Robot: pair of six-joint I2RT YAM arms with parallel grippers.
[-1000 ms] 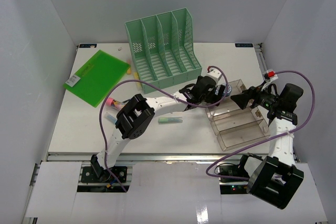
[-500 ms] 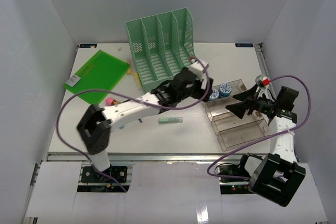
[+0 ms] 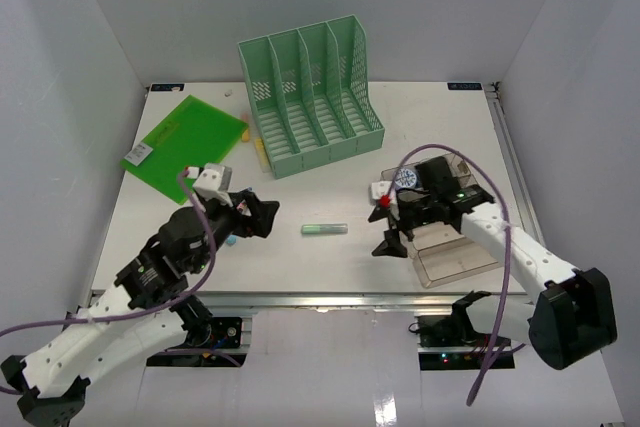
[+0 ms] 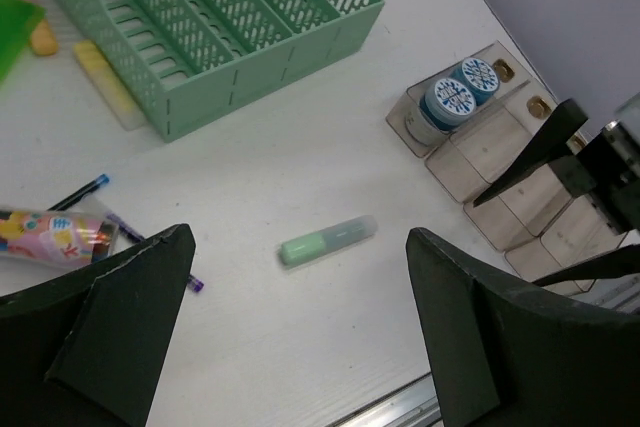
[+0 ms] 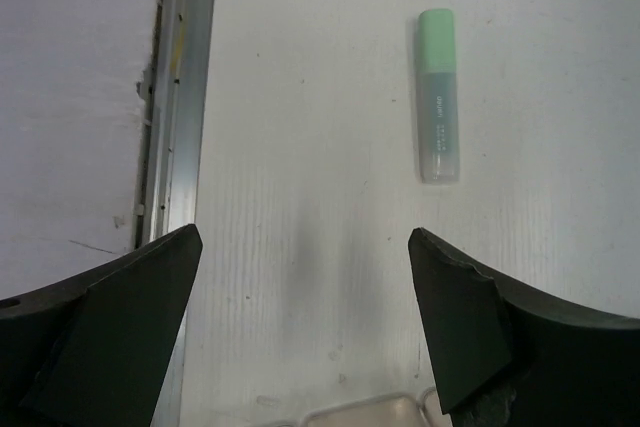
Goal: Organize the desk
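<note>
Top external view has the desk [image 3: 430, 117] filling the middle of the frame, with a pale green marker [image 3: 325, 230] lying loose at its centre between the left gripper [image 3: 264, 219] and the right gripper [image 3: 388, 226]. Both have their jaws spread wide and hold nothing. My judgement is that the marker is the item to collect. In the right wrist view it sits upper right, lengthwise between the fingers' line but off to one side. The right gripper should therefore shift across until the marker is centred, then come down and close across its narrow body. The left arm covers the pens and pink packet in the top view, and the right arm hides much of the clear tray [image 3: 455, 252]
</note>
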